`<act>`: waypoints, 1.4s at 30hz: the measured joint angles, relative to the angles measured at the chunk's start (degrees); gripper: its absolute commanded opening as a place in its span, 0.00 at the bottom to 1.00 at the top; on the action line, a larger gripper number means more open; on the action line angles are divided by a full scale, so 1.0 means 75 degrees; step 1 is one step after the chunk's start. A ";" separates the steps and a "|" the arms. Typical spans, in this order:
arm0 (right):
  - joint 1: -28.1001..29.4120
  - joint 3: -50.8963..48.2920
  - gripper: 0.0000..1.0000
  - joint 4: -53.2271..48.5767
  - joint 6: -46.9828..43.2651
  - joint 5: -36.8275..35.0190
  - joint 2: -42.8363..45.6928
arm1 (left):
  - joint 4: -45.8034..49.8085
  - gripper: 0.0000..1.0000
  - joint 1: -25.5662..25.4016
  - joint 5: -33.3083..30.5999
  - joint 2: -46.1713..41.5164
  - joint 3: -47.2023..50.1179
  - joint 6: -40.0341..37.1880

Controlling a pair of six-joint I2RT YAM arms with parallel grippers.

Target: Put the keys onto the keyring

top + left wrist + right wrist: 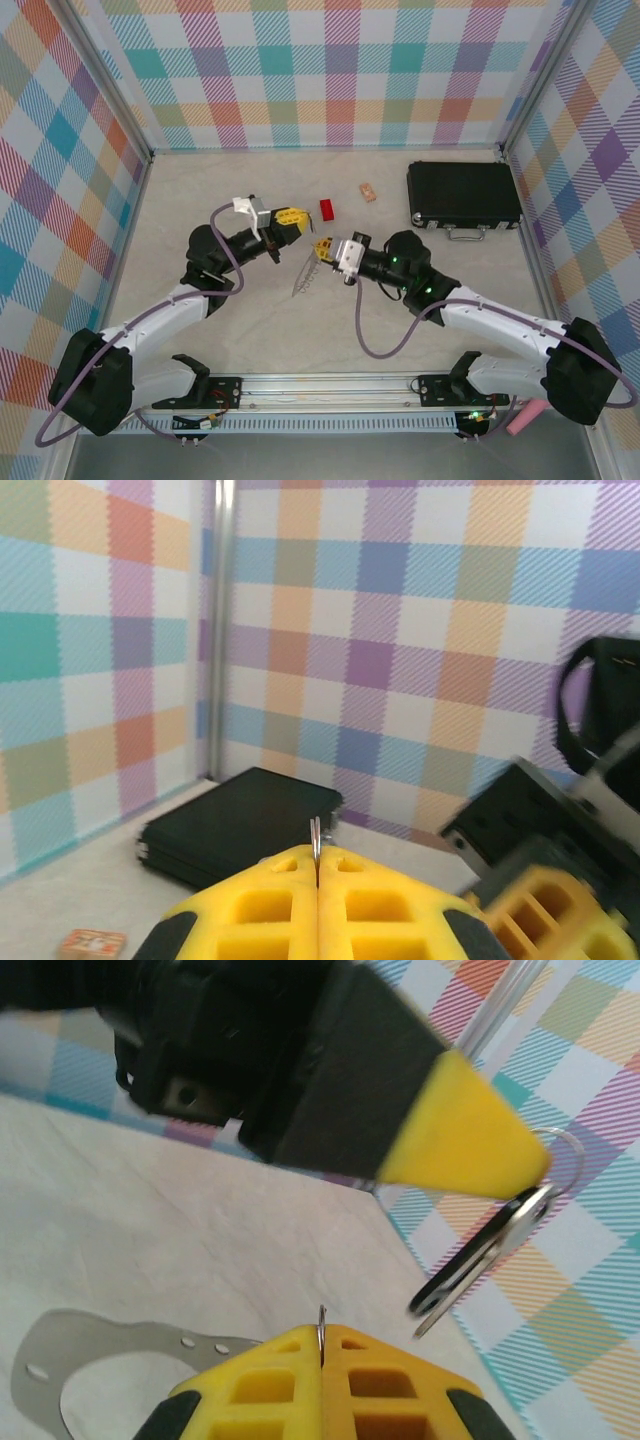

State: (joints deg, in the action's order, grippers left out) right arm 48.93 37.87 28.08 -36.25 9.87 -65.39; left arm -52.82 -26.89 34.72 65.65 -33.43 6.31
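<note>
In the top view my two grippers meet nose to nose over the middle of the table. My left gripper is shut on a thin wire loop. From that loop the keys dangle side by side, one black and one silver, just below the left gripper's yellow finger. My right gripper is shut on a wire loop of the keyring. The flat grey keyring hangs down from it towards the table. Keys and keyring are apart.
A black case lies at the back right. A red block and a small tan block sit just behind the grippers. Plaid walls close the table on three sides.
</note>
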 measured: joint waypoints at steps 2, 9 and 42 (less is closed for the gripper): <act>0.0163 -0.0172 0.00 0.0143 -0.0452 -0.0382 0.0000 | -0.0003 0.00 0.0000 -0.0393 -0.0149 0.0166 -0.0119; 0.0455 -0.0466 0.00 0.0769 -0.1545 -0.1244 0.0000 | -0.0032 0.00 0.0003 -0.1131 -0.0312 0.0440 -0.0344; 0.0542 -0.0326 0.02 0.0472 -0.1087 -0.1498 0.0047 | -0.0035 0.00 0.0003 -0.1306 -0.0315 0.0440 -0.0393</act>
State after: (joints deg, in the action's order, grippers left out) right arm 52.99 35.42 31.62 -44.40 -1.37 -65.04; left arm -53.08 -26.87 24.93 63.29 -30.13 3.36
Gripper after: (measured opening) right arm 0.048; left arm 0.045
